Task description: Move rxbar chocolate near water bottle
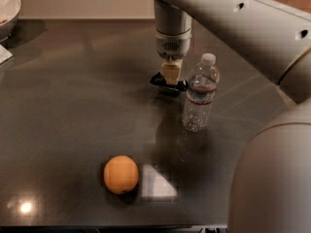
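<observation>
The gripper (171,77) points straight down over the middle of the dark table (68,106), its jaws opening and, as far as the view lets me judge, letting go of the black snack bar (167,85). The bar sits level under the gripper, just beside the upright water bottle (200,95), on the bottle's left and a little behind its base. Well apart from both, toward the front edge, lies an orange (121,174), and a white bowl (8,6) shows in the far left corner
</observation>
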Controlling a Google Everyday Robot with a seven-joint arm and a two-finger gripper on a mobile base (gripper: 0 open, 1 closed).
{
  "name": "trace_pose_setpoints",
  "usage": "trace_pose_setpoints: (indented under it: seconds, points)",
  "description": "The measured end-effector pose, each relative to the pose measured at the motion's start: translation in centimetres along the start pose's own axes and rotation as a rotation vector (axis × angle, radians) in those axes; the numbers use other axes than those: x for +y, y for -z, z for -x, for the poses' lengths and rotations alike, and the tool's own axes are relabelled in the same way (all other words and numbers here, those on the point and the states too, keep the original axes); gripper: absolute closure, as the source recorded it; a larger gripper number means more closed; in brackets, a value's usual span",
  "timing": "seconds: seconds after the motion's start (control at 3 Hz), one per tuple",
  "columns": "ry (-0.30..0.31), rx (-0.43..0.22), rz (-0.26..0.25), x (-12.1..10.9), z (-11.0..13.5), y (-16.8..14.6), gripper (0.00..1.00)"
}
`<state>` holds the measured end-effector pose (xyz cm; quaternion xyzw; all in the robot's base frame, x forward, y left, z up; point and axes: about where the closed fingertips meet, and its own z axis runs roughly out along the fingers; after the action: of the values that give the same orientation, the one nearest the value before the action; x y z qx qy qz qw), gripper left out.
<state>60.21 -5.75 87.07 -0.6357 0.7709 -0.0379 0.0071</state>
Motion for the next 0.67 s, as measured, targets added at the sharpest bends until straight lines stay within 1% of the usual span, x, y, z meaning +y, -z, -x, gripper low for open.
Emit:
trace_pose_setpoints:
  seconds: [0.33, 0.67]
  points:
    - [0.000, -0.008, -0.008, -0.01, -0.84, 0.92, 0.38]
    - [-0.002, -0.032, -0.017, -0.11, -1.36, 1.70, 0.14]
